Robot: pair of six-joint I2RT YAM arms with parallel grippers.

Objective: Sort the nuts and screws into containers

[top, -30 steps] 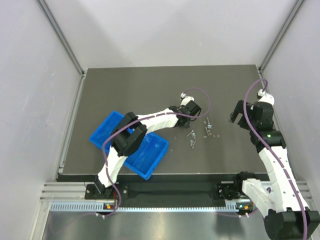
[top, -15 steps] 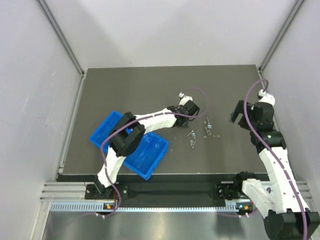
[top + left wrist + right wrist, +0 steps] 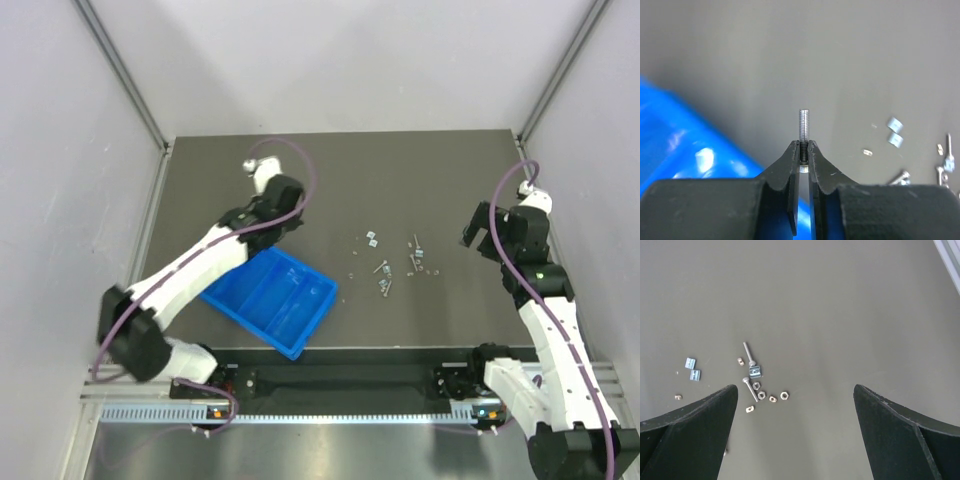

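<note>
screw (image 3: 804,131): 1 gripped by the left gripper (image 3: 804,146). Threaded shaft sticks out past the fingertips. Seen against bare table (image 3: 330,170), with the tray (image 3: 675,145) edge low and to the left in the wrist view.
left gripper: clenched on that screw, jaws nearly together. In the top view it sits just past the tray's far side.
tray: blue, at the front-left of the table, set at an angle, dividers visible. Looks empty.
loose screws (image 3: 751,390): at least 2 lying flat in a small pile mid-table, right of the tray and apart from it.
nuts (image 3: 784,395): several small ones scattered in the same pile, just beside the screws.
square nuts (image 3: 690,362): 2 side by side, near the pile on its tray side.
right gripper (image 3: 795,430): released, jaws wide apart, hovering above the table on the right of the pile, well apart from the tray.
</note>
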